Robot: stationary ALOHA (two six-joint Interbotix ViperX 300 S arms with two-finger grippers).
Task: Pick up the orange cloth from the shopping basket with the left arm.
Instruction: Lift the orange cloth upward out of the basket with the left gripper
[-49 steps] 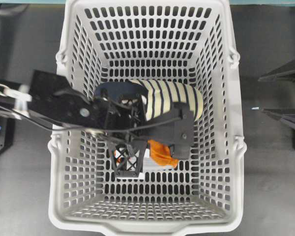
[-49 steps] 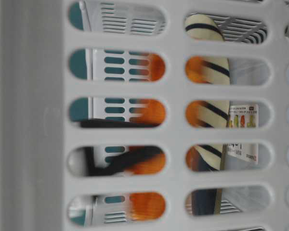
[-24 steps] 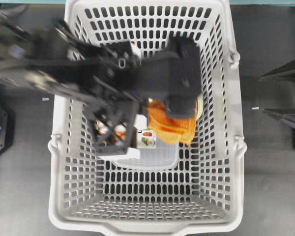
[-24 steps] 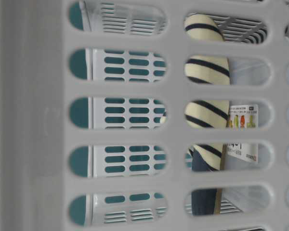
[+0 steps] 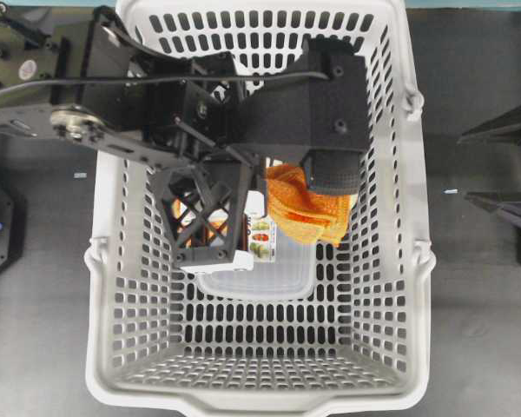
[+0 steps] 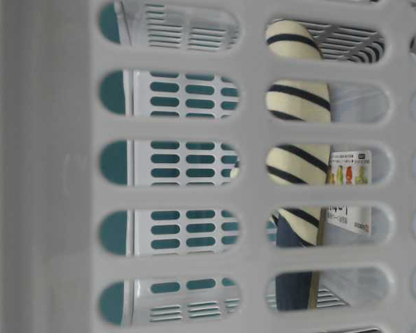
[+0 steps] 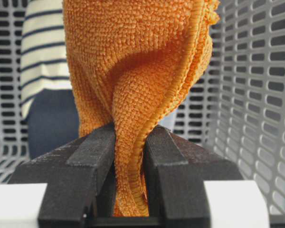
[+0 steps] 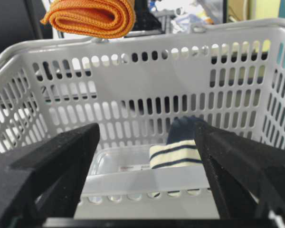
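While the left end effector (image 7: pixel 129 156) is pinching a narrow fold of the orange cloth (image 7: pixel 137 71) between its two black fingers (image 7: pixel 92 156), the cloth is hanging clear above the shopping basket (image 5: pixel 421 261); the right wrist view is showing it bunched above the far rim. Overhead, it is showing at about 3 o'clock of the left arm's wrist, over the basket's middle. The right end effector (image 8: pixel 147 171) is sitting spread, holding nothing, looking into the basket from outside.

Risk, as I am judging it: the grip is catching only a thin gathered edge, and soft terry is liable to be sliding out under a quick swing, dropping back onto the striped slipper (image 7: pixel 42 52) or the clear container (image 5: pixel 256 278) below. A trailing corner could also be snagging a slotted wall if the arm is travelling sideways before lifting enough.
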